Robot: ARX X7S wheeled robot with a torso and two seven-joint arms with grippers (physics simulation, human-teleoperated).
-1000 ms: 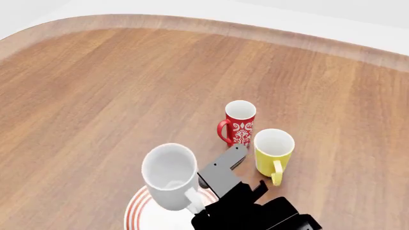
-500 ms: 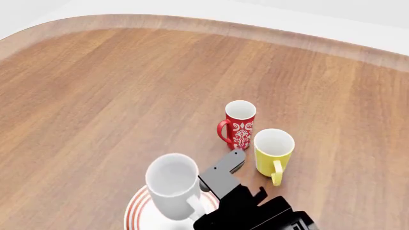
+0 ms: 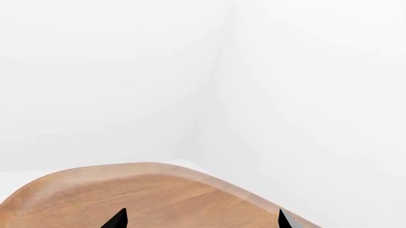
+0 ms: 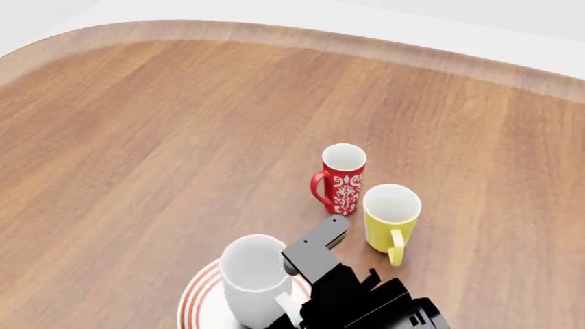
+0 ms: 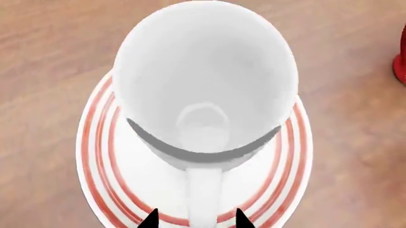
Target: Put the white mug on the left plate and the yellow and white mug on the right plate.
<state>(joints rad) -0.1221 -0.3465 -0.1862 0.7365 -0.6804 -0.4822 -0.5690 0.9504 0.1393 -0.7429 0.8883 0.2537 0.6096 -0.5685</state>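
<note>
Compared with one second ago, the white mug (image 4: 254, 277) sits lower in the head view and further over the left plate (image 4: 197, 301); the right gripper (image 5: 195, 221) has come down with it. The red floral mug (image 4: 342, 177) and the yellow and white mug (image 4: 391, 214) have not shifted.

No brand, label or legible writing is visible on any item. The red mug carries only a white floral pattern.

Containers: the white mug is upright, mouth up, and holds nothing; its white floor is visible in the right wrist view (image 5: 204, 80). The yellow and white mug and the red mug are also upright, with nothing seen inside them.

Right gripper: its two dark fingertips (image 5: 151, 220) stand on either side of the mug's handle, which runs straight out from between them to the mug body just beyond. Whether the pads press the handle cannot be confirmed, as only the tips show. The red-ringed plate lies directly beneath mug and fingertips; contact between mug base and plate cannot be determined.

Left gripper (image 3: 199, 219): the fingertips are spread well apart with nothing between them, over the wooden table (image 3: 127, 194) near its curved edge.

The yellow and white mug stands on the table, just beside the red mug, beyond the right gripper's fingers and off any plate.
</note>
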